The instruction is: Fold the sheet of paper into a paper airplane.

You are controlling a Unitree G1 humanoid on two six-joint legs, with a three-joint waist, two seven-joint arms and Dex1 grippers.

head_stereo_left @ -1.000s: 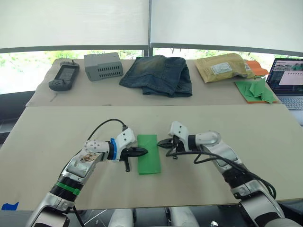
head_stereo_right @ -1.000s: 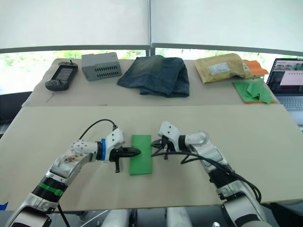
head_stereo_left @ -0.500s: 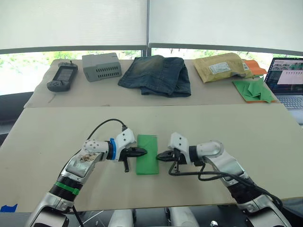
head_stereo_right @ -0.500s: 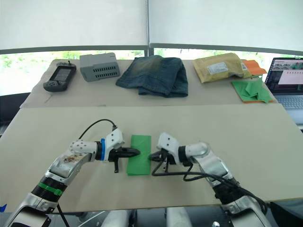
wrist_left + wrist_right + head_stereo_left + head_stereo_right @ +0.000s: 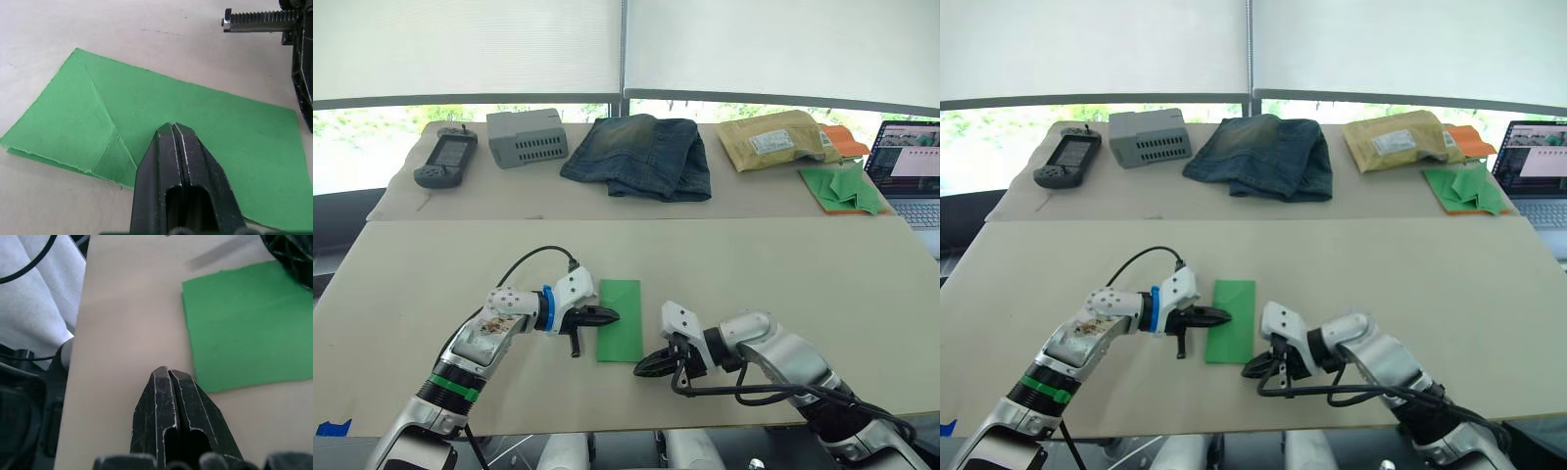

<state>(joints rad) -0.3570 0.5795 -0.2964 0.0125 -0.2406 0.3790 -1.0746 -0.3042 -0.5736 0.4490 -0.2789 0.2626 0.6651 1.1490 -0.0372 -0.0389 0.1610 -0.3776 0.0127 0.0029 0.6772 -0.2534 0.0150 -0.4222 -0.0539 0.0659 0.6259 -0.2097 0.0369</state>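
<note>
1. the sheet (image 5: 620, 320) lies flat on the near table (image 5: 822, 284), a green folded rectangle with its long side running away from the robot, between the two grippers.
2. the left wrist view shows diagonal creases at one corner of the sheet and a second layer peeking out along one edge.
3. the left gripper (image 5: 609, 315) points right, its tip resting over the middle of the sheet; its fingers are pressed together with nothing between them.
4. the right gripper (image 5: 642, 369) sits low on the table just off the sheet's near right corner, pointing left; its fingers are clenched tight and hold nothing, the tip on bare table just beside the paper.
5. a black cable (image 5: 524, 260) loops up from the left wrist, and another cable (image 5: 744, 394) curls below the right forearm.
6. on the far table: a handheld controller (image 5: 445, 160) at left, a grey box (image 5: 527, 137) next to it, folded jeans (image 5: 641, 155) in the middle, a padded envelope (image 5: 773, 139) to the right.
7. beside the envelope lies orange paper (image 5: 845, 141), and in front of it a pile of green papers (image 5: 842, 188).
8. an open laptop (image 5: 912, 171) stands at the far right edge.
</note>
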